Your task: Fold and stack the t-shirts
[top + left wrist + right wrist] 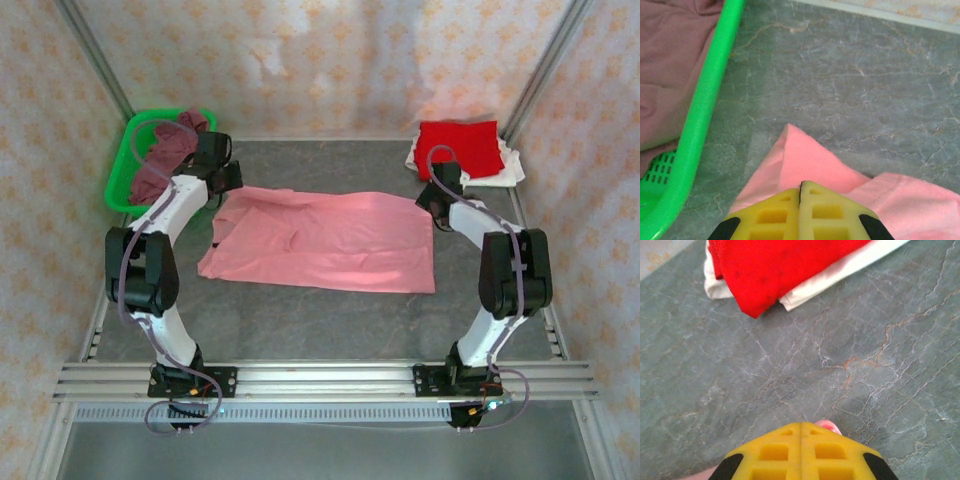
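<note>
Count: you had four t-shirts in view, one of each colour. One pink t-shirt lay spread flat in the middle of the table. One red t-shirt sat folded on one white t-shirt at the far right corner. One maroon t-shirt was bunched in the single green basket, far left. Your left gripper had its jaws pressed together on the pink t-shirt's far left corner. Your right gripper was likewise closed at the far right corner, pink cloth peeking from under its tip.
</note>
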`<state>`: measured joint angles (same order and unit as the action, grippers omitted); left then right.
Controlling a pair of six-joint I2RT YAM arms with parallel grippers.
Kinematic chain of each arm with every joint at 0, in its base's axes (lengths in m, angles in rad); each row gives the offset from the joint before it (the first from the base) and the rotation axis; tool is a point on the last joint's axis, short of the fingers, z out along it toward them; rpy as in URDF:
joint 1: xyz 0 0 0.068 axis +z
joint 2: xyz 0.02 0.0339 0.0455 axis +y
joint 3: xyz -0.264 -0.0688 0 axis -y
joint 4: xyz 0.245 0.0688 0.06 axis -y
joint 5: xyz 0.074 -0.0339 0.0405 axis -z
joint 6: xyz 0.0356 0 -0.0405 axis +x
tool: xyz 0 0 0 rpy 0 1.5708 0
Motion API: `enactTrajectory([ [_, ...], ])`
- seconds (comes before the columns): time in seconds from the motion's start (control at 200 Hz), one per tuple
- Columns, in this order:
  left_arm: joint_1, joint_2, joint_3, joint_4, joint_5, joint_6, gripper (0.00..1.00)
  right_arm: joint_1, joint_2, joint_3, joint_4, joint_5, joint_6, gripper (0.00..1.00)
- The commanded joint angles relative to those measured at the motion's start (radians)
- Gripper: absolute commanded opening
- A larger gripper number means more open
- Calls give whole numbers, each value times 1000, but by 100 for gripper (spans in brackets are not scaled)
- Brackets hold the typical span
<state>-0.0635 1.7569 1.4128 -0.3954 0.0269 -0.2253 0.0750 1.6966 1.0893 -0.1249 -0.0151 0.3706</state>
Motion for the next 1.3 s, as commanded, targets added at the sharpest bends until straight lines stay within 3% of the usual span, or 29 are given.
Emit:
enactTrajectory([
  [0.0,10,-78,-54,28,-50,9,0,-9,-67,-29,35,35,10,0],
  [0.32,10,-178,-273,84,-121,-47,0,-10,-135,-137,5,56,30,0],
  [0.651,11,-196,-295,36,-154,-55,0,-9,-135,-172,-20,51,44,0],
  [1.176,10,-231,-412,29,-84,-127,0,-9,-150,-284,0,-14,75,0],
  [1.246,10,-232,-446,22,-94,-141,12,-9,-149,-307,-2,-25,77,15],
  [1.296,10,-243,-476,24,-96,-153,19,-9,-156,-318,-18,-29,80,20],
])
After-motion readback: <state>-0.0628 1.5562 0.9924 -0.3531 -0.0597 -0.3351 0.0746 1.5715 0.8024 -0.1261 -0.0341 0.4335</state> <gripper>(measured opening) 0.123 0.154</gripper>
